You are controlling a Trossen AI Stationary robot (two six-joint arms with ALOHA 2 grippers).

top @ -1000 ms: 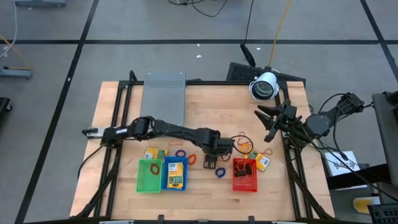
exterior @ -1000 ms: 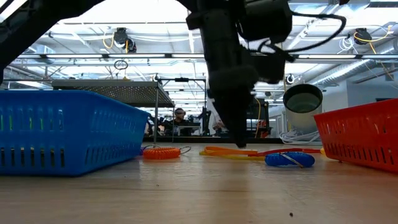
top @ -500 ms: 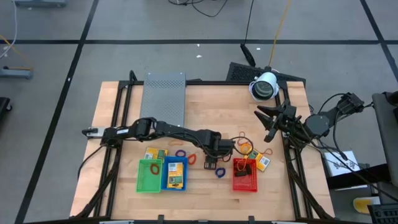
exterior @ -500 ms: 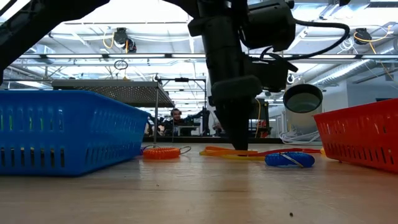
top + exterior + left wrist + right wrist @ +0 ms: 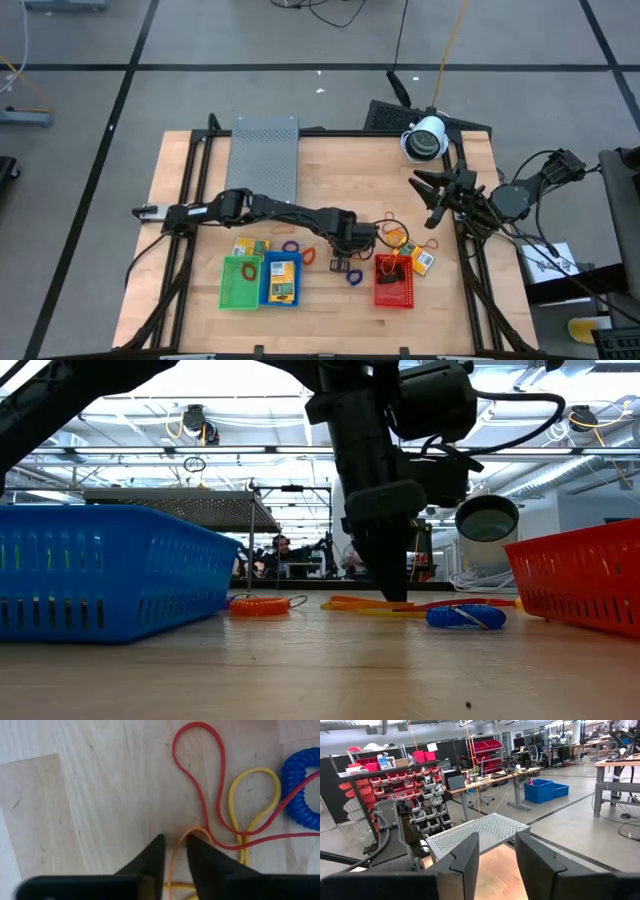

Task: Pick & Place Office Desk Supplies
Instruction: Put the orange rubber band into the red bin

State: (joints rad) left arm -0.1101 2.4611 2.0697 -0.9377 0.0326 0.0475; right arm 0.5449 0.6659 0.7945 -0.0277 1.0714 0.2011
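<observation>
- The left gripper [image 5: 172, 851] stands at the frame centre, jaws closing around a thin orange rubber-band loop [image 5: 172, 865] on the wooden table [image 5: 350, 170].
- The right gripper [image 5: 496, 862] waits at the right edge, jaws spread.

left pincer [image 5: 173, 851] lowered, nearly closed, right pincer [image 5: 497, 856] raised, parted

Lighting is even and bright overhead; the counter [image 5: 330, 170] shows only soft, short shadows under the arms. In the low view, ceiling fixtures [image 5: 190, 420] and windows flare white, leaving the arm in near silhouette; the blue basket [image 5: 105, 570] up close is slightly soft. The left wrist view is sharp on the wood grain, and its dark fingers [image 5: 150, 862] are blurred. The right wrist view is clear, with moderate indoor light.
</observation>
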